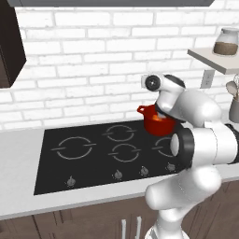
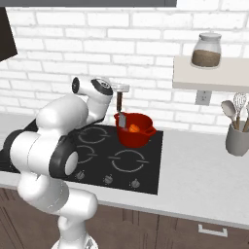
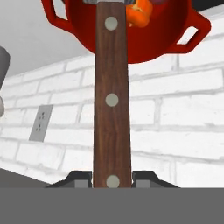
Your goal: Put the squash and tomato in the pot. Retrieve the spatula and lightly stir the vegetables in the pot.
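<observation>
The bright red pot [image 2: 132,133] stands on the back right burner of the black cooktop [image 2: 126,163], also seen as the pot [image 1: 158,123] behind my arm. My gripper [image 2: 119,90] hangs above the pot's left rim, shut on the spatula's [image 2: 120,104] brown wooden handle. The spatula's grey blade reaches down into the pot. In the hand view my gripper [image 3: 112,177] clamps the spatula [image 3: 112,109] handle, which runs straight up to the pot [image 3: 144,43]. An orange piece, the squash [image 3: 140,13], lies inside beside the blade, and shows as the squash [image 2: 134,128]. I cannot make out the tomato.
A grey utensil holder [image 2: 237,138] with a whisk and spoons stands on the counter at the right. Above it a wall shelf [image 2: 209,78] carries a glass jar [image 2: 206,48]. A white brick wall backs the counter. Control knobs line the cooktop's front edge [image 1: 116,175].
</observation>
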